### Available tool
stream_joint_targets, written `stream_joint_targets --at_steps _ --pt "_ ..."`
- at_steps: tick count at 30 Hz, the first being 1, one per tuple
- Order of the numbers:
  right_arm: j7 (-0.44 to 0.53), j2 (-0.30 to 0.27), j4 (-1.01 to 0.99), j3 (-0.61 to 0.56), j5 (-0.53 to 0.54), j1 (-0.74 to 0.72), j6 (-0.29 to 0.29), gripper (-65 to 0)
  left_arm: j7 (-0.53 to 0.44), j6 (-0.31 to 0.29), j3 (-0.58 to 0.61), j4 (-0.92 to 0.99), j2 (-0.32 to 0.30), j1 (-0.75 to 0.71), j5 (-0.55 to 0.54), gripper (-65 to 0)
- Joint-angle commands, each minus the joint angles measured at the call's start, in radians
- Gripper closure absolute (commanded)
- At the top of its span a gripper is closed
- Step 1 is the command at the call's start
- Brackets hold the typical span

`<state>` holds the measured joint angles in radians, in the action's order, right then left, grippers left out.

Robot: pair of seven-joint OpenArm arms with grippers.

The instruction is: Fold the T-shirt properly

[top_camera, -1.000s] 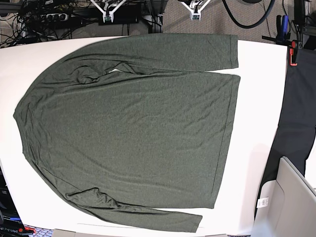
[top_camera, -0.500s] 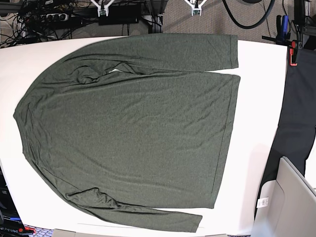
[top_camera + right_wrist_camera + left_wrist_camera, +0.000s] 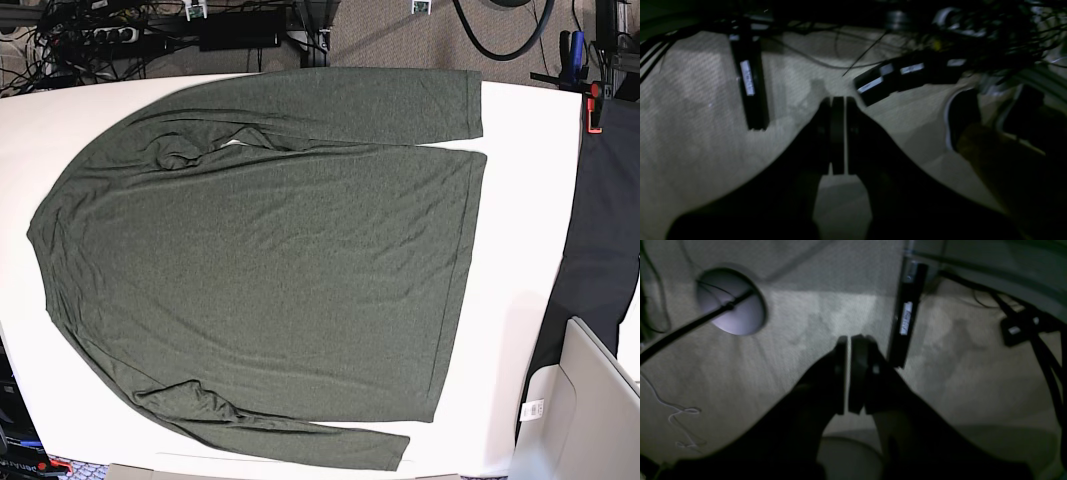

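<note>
Lying flat and unfolded, the T-shirt (image 3: 270, 260) covers most of the white table (image 3: 520, 240), sleeves along 12 and 6 o'clock edges. No fold made; everything remains. Left gripper (image 3: 850, 373) and right gripper (image 3: 837, 133) hang off-table over carpet, both pressed together, empty.

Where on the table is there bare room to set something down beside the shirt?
The widest bare strip of the white table runs between the T-shirt hem and the table's right edge. A smaller bare corner lies at upper left, and another at lower left. The middle is wholly covered by fabric.
</note>
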<state>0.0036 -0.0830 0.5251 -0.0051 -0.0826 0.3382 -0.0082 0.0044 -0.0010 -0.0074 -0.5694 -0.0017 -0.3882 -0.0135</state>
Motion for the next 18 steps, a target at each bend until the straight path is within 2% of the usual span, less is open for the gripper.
stream_joint_targets --at_steps 1,11,15,18 --pt "0.009 -0.010 0.034 0.000 -0.006 0.034 0.000 0.0 -0.008 0.000 0.004 -0.042 -0.002 -0.035 -0.004 -0.1" --pt "0.009 -0.065 0.341 0.000 -0.007 0.224 0.000 0.0 -0.005 0.000 0.005 -0.352 -0.017 -0.222 -0.004 -0.1" --pt "0.009 -0.071 0.468 0.007 -0.007 0.296 0.000 0.0 -0.005 0.000 0.005 -0.467 -0.017 -0.289 -0.004 -0.1" --pt "0.009 -0.100 0.585 0.009 -0.007 0.359 -0.002 0.0 -0.005 0.000 0.005 -0.570 -0.017 -0.348 -0.004 -0.1"
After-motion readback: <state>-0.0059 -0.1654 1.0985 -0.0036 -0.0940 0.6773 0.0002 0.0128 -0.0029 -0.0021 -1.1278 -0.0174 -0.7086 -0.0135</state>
